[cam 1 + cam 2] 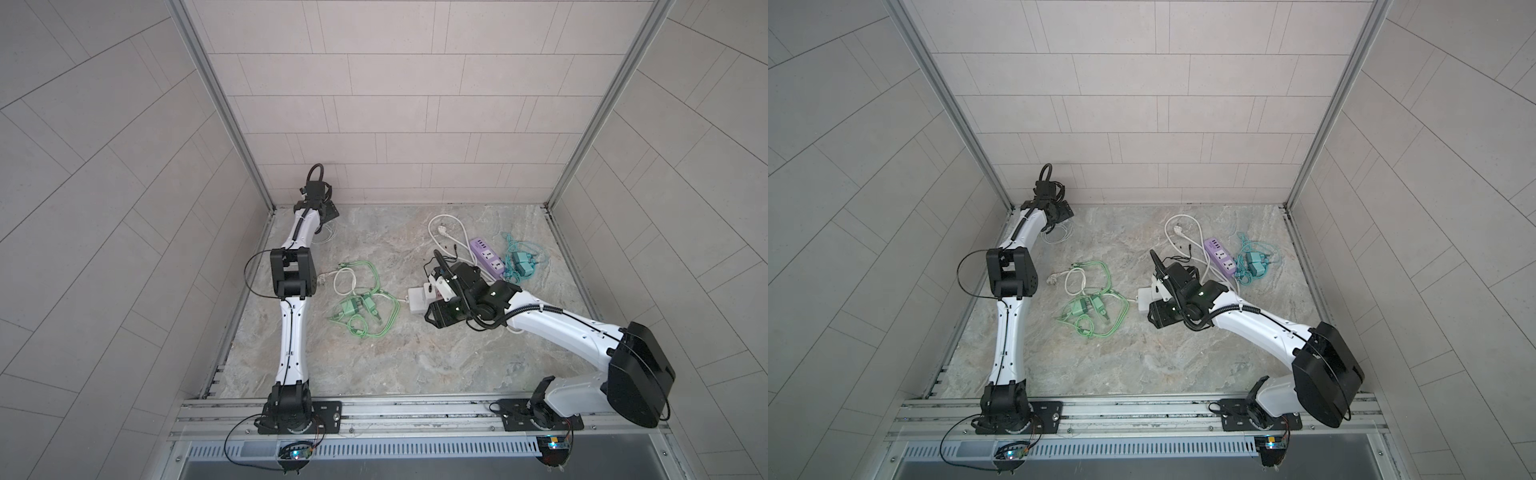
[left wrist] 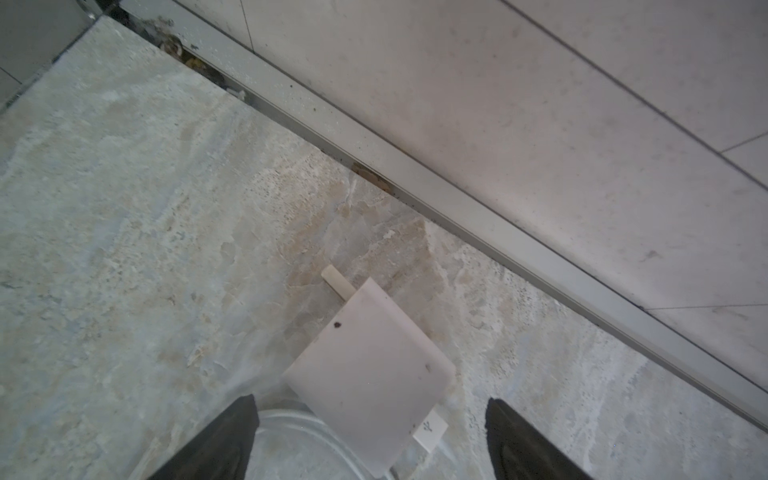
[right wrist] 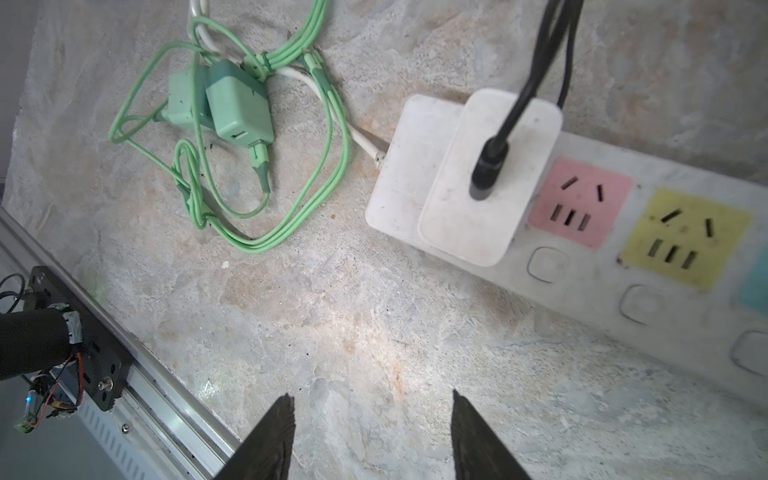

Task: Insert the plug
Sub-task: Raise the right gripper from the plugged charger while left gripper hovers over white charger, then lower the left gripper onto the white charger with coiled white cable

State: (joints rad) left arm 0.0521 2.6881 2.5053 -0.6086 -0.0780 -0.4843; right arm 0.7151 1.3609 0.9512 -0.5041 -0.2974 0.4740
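A white plug (image 3: pixel 469 199) with a black cable (image 3: pixel 492 158) sits in the end socket of the white power strip (image 3: pixel 590 291), next to its pink (image 3: pixel 579 203) and yellow (image 3: pixel 685 237) sockets. My right gripper (image 3: pixel 371 397) hangs open over bare table beside the strip, holding nothing; both top views show it (image 1: pixel 432 319) (image 1: pixel 1152 318) by the strip's end (image 1: pixel 417 301). At the back left corner my left gripper (image 1: pixel 328 212) (image 2: pixel 371 401) is open, its fingers either side of a second white plug (image 2: pixel 365 365) lying flat, not touching it.
Green chargers with tangled cables (image 1: pixel 357 307) (image 3: pixel 237 104) lie mid-table. A purple power strip (image 1: pixel 488 257), teal chargers (image 1: pixel 521 262) and a white cable coil (image 1: pixel 446 232) sit back right. The back wall's metal edge (image 2: pixel 519 232) runs close to the left gripper.
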